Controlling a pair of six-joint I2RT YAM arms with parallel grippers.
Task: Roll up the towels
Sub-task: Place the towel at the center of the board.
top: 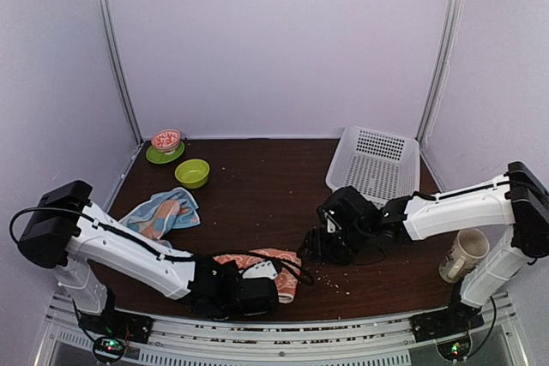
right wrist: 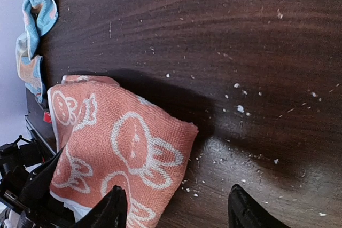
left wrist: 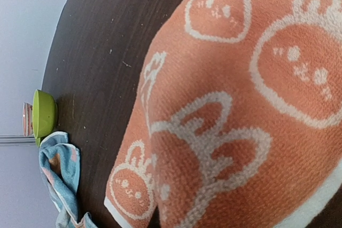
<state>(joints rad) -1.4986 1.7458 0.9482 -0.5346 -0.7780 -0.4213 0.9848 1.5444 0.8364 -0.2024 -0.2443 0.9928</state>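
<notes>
The small orange towel (top: pixel 262 261) with white cartoon print lies crumpled near the front edge of the table. It fills the left wrist view (left wrist: pixel 240 94), where a fold rises right up to the camera and hides the fingers. My left gripper (top: pixel 249 289) sits at the towel's near edge, shut on it. My right gripper (top: pixel 313 246) is open just right of the towel. In the right wrist view its left fingertip overlaps the orange towel (right wrist: pixel 123 142) near the corner, its right one is over bare wood, and the gripper (right wrist: pixel 179 214) holds nothing. The light-blue towel (top: pixel 163 213) lies bunched at the left.
A green bowl (top: pixel 192 172) and a green plate with a pink bowl (top: pixel 165 147) stand at the back left. A white perforated basket (top: pixel 375 165) lies at the back right. A mug stands by the right arm's base. Crumbs (right wrist: pixel 240 109) dot the wood.
</notes>
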